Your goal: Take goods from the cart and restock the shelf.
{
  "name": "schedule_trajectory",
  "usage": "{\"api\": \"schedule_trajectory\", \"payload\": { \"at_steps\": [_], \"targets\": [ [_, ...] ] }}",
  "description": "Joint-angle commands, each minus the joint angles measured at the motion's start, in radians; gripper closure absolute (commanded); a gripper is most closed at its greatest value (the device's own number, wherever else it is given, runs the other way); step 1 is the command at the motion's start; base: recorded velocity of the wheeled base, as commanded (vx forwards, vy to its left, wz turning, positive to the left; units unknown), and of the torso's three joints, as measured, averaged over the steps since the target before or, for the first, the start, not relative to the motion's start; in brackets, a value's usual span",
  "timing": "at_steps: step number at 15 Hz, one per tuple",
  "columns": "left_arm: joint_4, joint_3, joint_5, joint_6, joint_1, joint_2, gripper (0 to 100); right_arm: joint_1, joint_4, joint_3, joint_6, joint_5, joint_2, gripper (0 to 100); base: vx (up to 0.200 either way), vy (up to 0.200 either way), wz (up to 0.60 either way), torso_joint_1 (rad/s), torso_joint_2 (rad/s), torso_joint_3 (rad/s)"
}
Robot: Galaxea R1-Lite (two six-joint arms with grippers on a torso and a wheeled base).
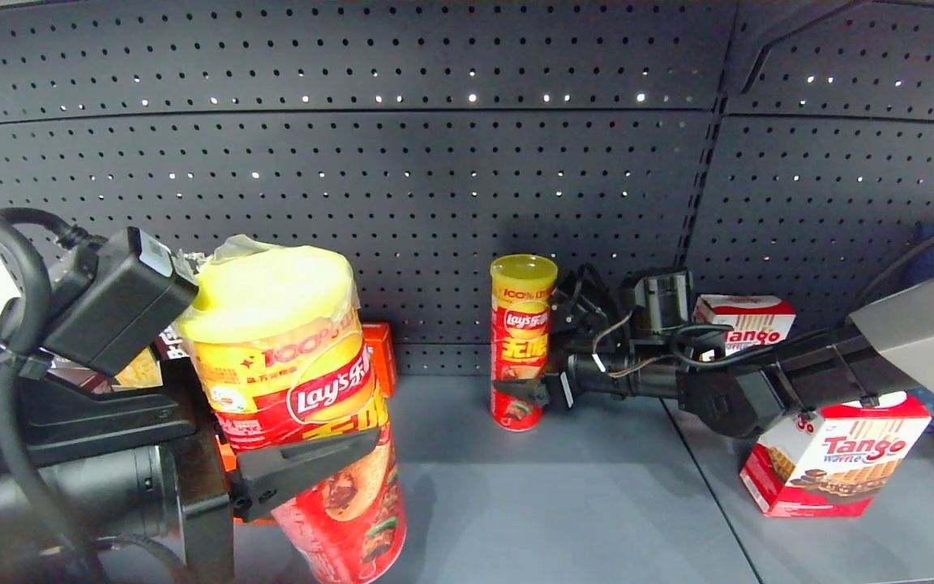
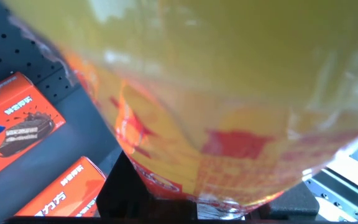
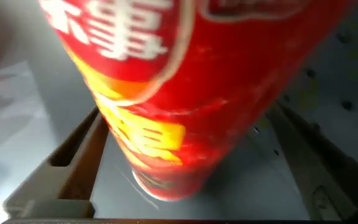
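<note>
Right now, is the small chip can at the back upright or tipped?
Upright: small chip can stands vertical on the shelf, lid up.

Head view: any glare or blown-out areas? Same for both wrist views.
Head view: blown-out white at the left edge, light pinpricks through the pegboard holes, shelf darker toward the back. Left wrist view: soft sheen on the large can wrap. Right wrist view: thin glare streaks on the small can.
</note>
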Motion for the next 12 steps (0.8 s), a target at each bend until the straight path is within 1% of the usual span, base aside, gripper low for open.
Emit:
{"api": "schedule_trajectory", "payload": {
  "at_steps": [1, 8, 10, 12],
  "targets": [
    [-0.001, 0.001, 0.000, 0.000, 0.000, -0.001, 100, -0.001, -0.014, -0.003, 0.004, 0.025, 0.015, 100, 0.000, 0.000, 0.00, 0.000, 0.00, 0.000],
    [-0.001, 0.004, 0.000, 0.000, 0.004, 0.001, 100, -0.001, -0.016, 0.012, 0.004, 0.024, 0.004, 100, 0.000, 0.000, 0.00, 0.000, 0.00, 0.000],
    [-0.001, 0.004, 0.000, 0.000, 0.007, -0.008, 100, 0.008, -0.005, 0.054, 0.007, 0.019, -0.050, 100, 0.000, 0.000, 0.00, 0.000, 0.00, 0.000],
    [-0.001, 0.002, 0.000, 0.000, 0.007, -0.010, 100, 0.012, 0.018, 0.060, 0.008, -0.030, -0.091, 100, 0.000, 0.000, 0.00, 0.000, 0.00, 0.000]
  ]
}}
